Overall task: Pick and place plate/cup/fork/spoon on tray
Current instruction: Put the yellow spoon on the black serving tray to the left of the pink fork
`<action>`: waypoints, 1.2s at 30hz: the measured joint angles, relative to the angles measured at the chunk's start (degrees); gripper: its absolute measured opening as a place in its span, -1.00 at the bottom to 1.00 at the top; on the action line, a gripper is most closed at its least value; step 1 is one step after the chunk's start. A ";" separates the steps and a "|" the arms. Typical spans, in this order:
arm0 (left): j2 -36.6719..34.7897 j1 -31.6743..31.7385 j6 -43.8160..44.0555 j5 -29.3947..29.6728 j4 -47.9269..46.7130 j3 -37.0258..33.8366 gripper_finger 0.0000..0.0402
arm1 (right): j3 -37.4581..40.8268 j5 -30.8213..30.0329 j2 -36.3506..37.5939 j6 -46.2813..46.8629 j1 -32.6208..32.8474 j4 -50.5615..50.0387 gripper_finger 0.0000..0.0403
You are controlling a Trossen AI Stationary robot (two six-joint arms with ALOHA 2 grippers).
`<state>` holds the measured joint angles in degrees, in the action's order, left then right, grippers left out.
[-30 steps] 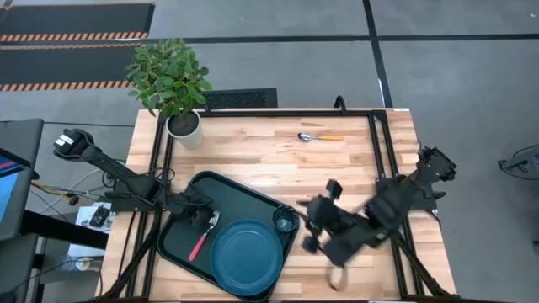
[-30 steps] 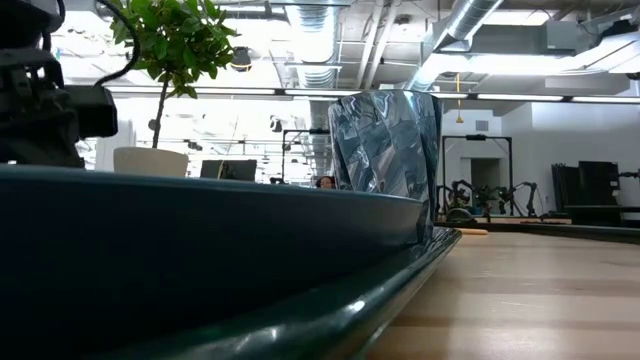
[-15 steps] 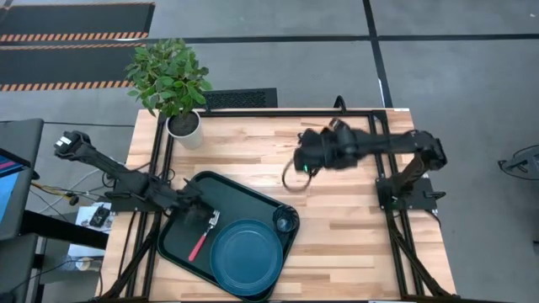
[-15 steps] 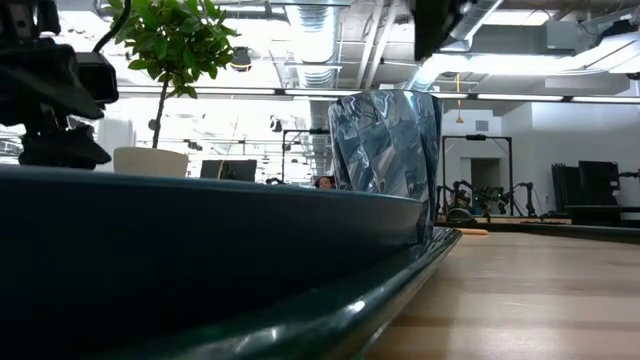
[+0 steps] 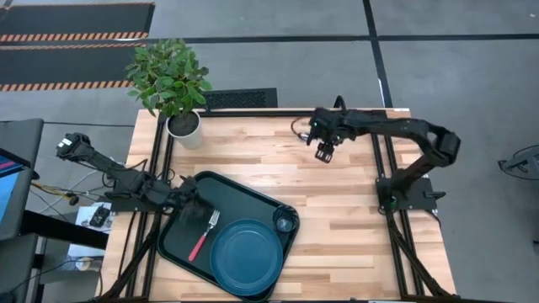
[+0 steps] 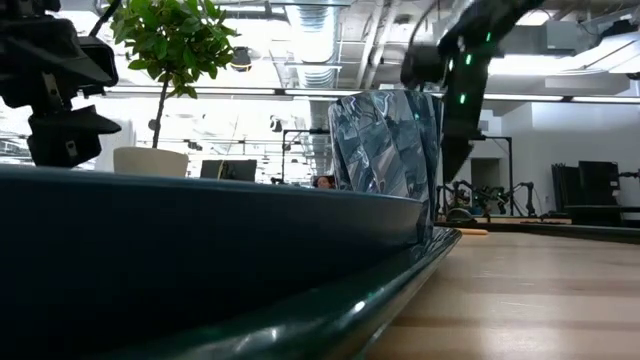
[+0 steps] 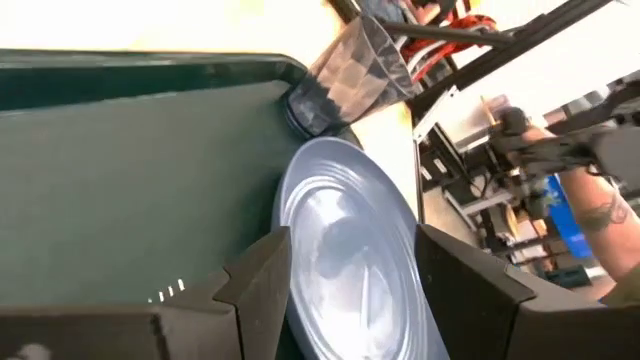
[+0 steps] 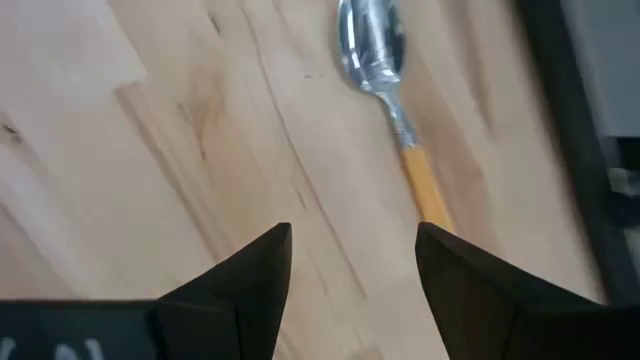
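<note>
The dark-green tray (image 5: 181,240) lies at the table's near left. On it rest the blue plate (image 5: 248,257), the small cup (image 5: 285,223) at its far right corner, and the pink-handled fork (image 5: 202,237). The orange-handled spoon (image 8: 400,120) lies flat on the wood at the far side. My right gripper (image 8: 350,270) hovers open just above the spoon, with the handle's end near one finger and not touching. My left gripper (image 5: 189,195) is open and empty over the tray's far left edge; its wrist view shows the plate (image 7: 350,240) and the cup (image 7: 345,75).
A potted plant in a white pot (image 5: 184,126) stands at the table's far left corner. Black frame rails (image 5: 379,168) run along both sides of the table. Bare wood lies between the tray and the spoon.
My right gripper has swung from beside the cup, near the tray's right side, down and across toward the table's far edge, and now hangs over the spoon. My left gripper has risen a little over the tray's far left edge. The fork stays lying on the tray.
</note>
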<state>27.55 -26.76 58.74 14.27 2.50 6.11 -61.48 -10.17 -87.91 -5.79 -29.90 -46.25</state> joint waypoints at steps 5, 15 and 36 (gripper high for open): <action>-0.23 0.11 0.04 3.83 -0.02 0.00 -0.01 | -1.77 5.55 -7.23 -7.89 -8.69 2.80 0.17; -0.24 1.90 0.48 6.52 -0.02 0.00 -0.01 | -7.72 7.96 -21.91 -15.30 -13.41 4.10 0.16; -0.22 1.90 1.54 7.49 1.12 0.04 -0.01 | -11.21 3.65 -17.92 -4.09 -6.79 1.01 -0.91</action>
<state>27.33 -24.86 60.28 21.77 3.63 6.15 -72.69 -6.52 -105.82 -9.88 -36.70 -45.24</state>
